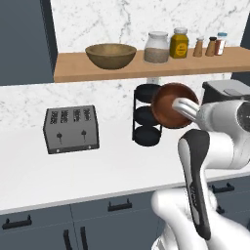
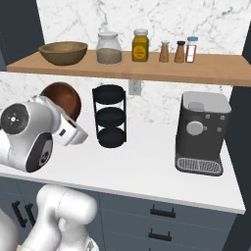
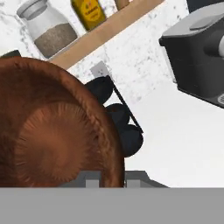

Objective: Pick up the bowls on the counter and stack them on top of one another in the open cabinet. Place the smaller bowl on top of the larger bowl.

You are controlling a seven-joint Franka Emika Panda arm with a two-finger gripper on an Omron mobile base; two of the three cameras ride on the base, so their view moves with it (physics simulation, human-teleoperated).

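The larger bowl (image 1: pixel 111 55) (image 2: pixel 63 53), wide and light tan, sits at the left end of the open cabinet (image 1: pixel 146 68) (image 2: pixel 147 68) shelf board. The smaller bowl (image 1: pixel 173 105) (image 2: pixel 62 99) (image 3: pixel 52 135), dark reddish-brown and glossy, hangs tilted on its side above the counter (image 1: pixel 107 166) (image 2: pixel 147 162), level with the black rack and below the shelf. My gripper (image 1: pixel 181 108) (image 3: pixel 107 180) is shut on the smaller bowl's rim. In the hand view the bowl's inside fills the left half, close to the camera.
A black three-tier rack (image 1: pixel 146 117) (image 2: pixel 110 116) stands right behind the held bowl. A toaster (image 1: pixel 71 129) sits left, a coffee machine (image 2: pixel 202 132) (image 3: pixel 201 57) right. Jars (image 1: pixel 156 47) (image 2: pixel 109 48) and spice shakers (image 2: pixel 179 51) line the shelf right of the tan bowl.
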